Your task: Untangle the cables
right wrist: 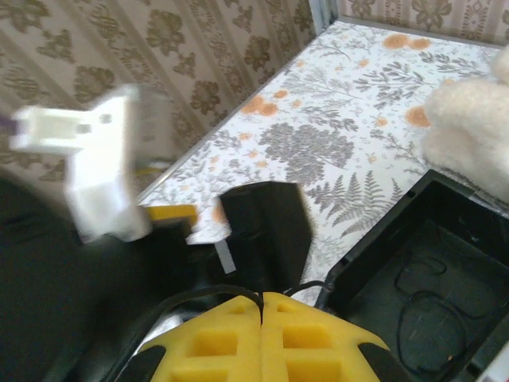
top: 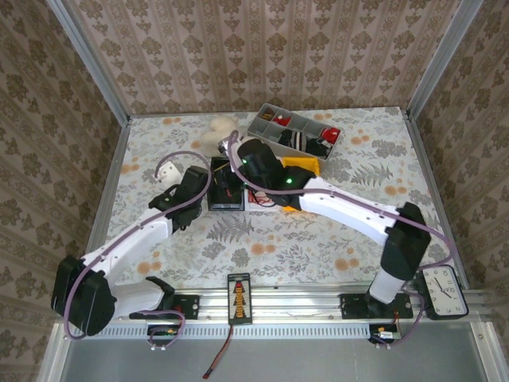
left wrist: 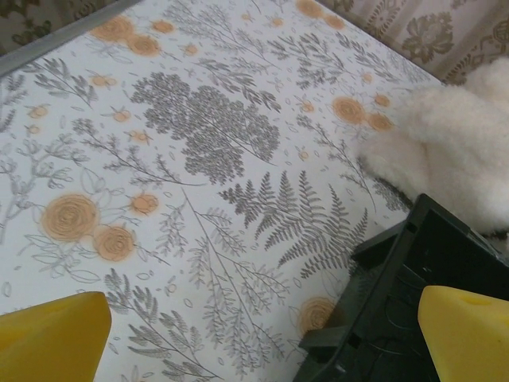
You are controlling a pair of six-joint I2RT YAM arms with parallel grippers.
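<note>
Hovering left gripper (left wrist: 258,318): my yellow fingers (left wrist: 52,338) are spread wide with nothing between them, well above the floral-print table (left wrist: 199,239), right finger just beside the box wall.
Right gripper (right wrist: 261,301): my yellow pads are pressed flat together. A thin black wire arcs right past the tips, and I cannot tell if it is nipped.
Black open plastic box (right wrist: 374,239): just beyond my right tips, sitting between my two grippers.
Thin cables (right wrist: 417,298): black wire lies in loose loops on the box floor. Red and blue strands are too hidden to sort out.
Done so far: very little, by my read. No strand is laid out on its own on the table.
Left to do: pull the bundle clear of the box, then part each strand, probably one gripper pinning and the other drawing.
White fluffy lump (left wrist: 453,135): beyond the box, touching its far side, not part of the job.
Grey compartment tray (top: 266,134): farthest back, well apart from the left gripper but close to the right one.
</note>
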